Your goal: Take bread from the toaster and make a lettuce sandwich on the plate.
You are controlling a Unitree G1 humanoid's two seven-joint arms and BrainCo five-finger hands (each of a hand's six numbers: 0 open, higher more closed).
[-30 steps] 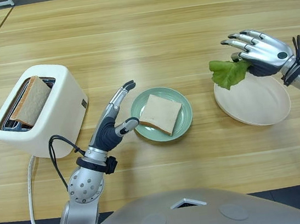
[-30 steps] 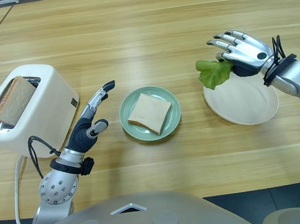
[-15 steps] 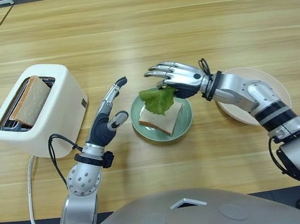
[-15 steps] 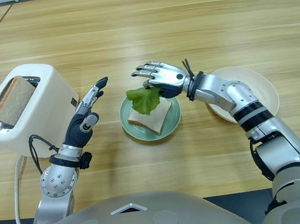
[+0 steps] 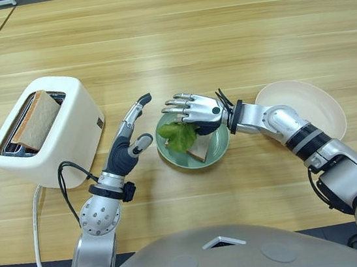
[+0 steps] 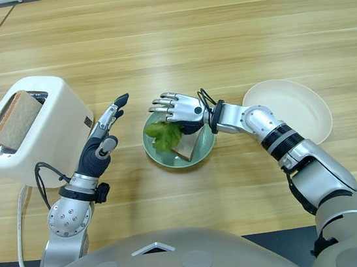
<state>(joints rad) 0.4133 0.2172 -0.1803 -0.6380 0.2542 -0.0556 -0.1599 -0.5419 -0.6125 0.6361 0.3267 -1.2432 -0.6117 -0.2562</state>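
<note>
Holds the one lettuce leaf low over the green plate, draped across the left part of the bread slice that lies there and reaching toward the plate's left rim. Cannot tell whether leaf and bread touch.

Pinches the leaf from above with the right hand: fingers stretched nearly flat and slightly fanned, pointing left, thumb tucked beneath against the leaf's upper edge. Hides the grip point itself under the palm, along with the far corner of the slice.

Keeps the left hand raised just left of the green plate, between it and the toaster: fingers straight and spread apart from the thumb, holding nothing, touching nothing.

Shows a second bread slice upright in the toaster slot, its lower half sunk out of sight. Loses part of the toaster's cord behind the left forearm and at the near edge of the table.

Places a beige plate to the right of the green one, its near-left rim crossed by the right forearm.

Counts one leaf, two bread slices, two plates, one toaster, two hands.
</note>
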